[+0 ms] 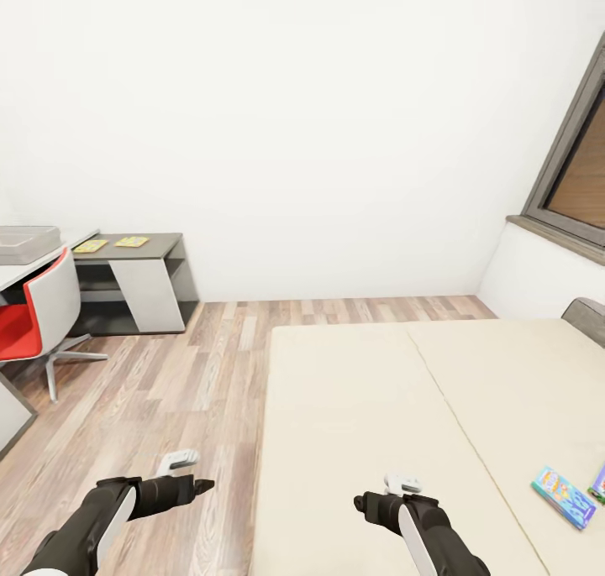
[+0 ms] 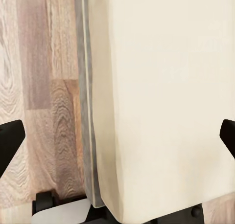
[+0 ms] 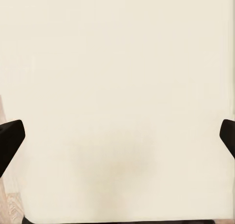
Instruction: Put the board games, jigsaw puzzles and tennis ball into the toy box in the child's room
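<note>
Head view, nearest first: the left pincer [image 1: 204,484] hangs above the wood floor [image 1: 176,391] just off the bed's edge, and the right pincer [image 1: 363,502] hangs over the beige mattress of the bed [image 1: 378,425]. In both wrist views the dark fingertips sit at opposite edges of the picture, so each pincer has its fingers wide apart with nothing between them. The left wrist view looks down on the mattress side, a grey strip of bed frame and the planks; the right wrist view looks down on plain mattress.

Further right on the bed lies a bright blue board game [image 1: 562,497] with cartoon art, flat on the mattress; its print is too small to read. Just beside it, cut by the picture's edge, is a second board game [image 1: 598,484], of which little can be told. A grey headboard [image 1: 586,317] shows at the far right of the bed.

Across the floor to the left stands a chair [image 1: 38,316] with a red seat and white back, drawn up to the counter [image 1: 155,244]. On the counter's lower dark section lie two flat yellowish jigsaw puzzles [image 1: 111,243], side by side and apart. On the paler, higher part rests the pale grey toy box [image 1: 27,243]. A dark-framed window [image 1: 576,173] is set in the white wall at right.
</note>
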